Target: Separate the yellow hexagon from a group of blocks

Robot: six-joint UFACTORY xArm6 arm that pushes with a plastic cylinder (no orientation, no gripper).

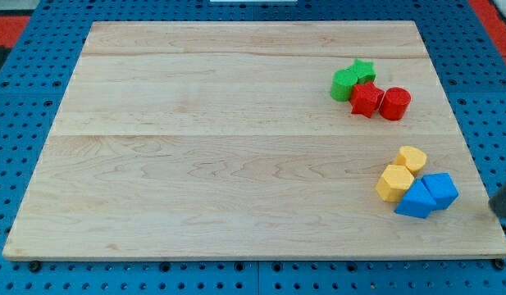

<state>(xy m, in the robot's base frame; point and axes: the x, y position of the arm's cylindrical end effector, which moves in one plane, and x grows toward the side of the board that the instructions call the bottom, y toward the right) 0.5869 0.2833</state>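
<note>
A yellow hexagon (pixel 394 182) lies at the lower right of the wooden board (pixel 220 156). It touches a smaller rounded yellow block (pixel 412 158) above it and a blue triangular block (pixel 416 200) at its lower right. A blue cube (pixel 441 189) sits against the blue triangular block on the right. Only a blurred dark piece of my rod shows at the view's right edge, with my tip (pixel 494 210) just right of the blue cube and apart from it.
A second group sits at the upper right: a green star (pixel 363 70), a green rounded block (pixel 344 85), a red star (pixel 366 99) and a red cylinder (pixel 394 103). Blue pegboard (pixel 23 123) surrounds the board.
</note>
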